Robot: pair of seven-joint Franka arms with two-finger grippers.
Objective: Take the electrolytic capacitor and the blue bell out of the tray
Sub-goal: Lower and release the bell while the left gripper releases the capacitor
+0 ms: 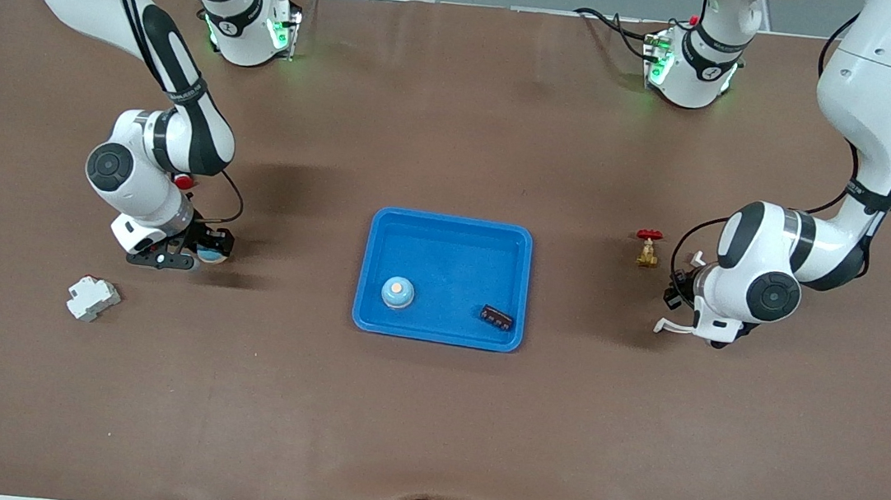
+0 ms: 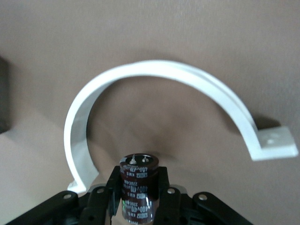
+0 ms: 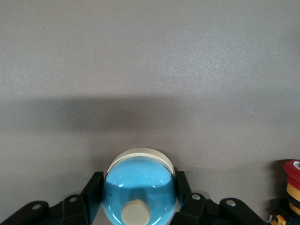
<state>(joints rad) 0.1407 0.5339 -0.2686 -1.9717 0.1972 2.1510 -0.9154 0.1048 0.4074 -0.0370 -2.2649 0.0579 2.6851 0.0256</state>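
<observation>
In the right wrist view my right gripper (image 3: 140, 190) is shut on a blue domed bell (image 3: 140, 180) with a cream button on top. In the front view that gripper (image 1: 201, 251) hangs low over the bare mat at the right arm's end of the table, and the bell (image 1: 211, 255) peeks out beside it. My left gripper (image 2: 139, 183) is shut on a dark brown cylindrical capacitor (image 2: 139, 180) with white print, its two pins up. In the front view the left gripper (image 1: 677, 293) is low over the mat at the left arm's end, and the capacitor is hard to make out between the dark fingers.
A blue tray (image 1: 447, 234) in the middle holds another blue bell (image 1: 398, 292) and a dark block (image 1: 496, 317). A white curved clamp (image 2: 159, 72) lies under the left gripper. A red-handled brass valve (image 1: 648, 248) and a white breaker (image 1: 93, 298) lie on the mat.
</observation>
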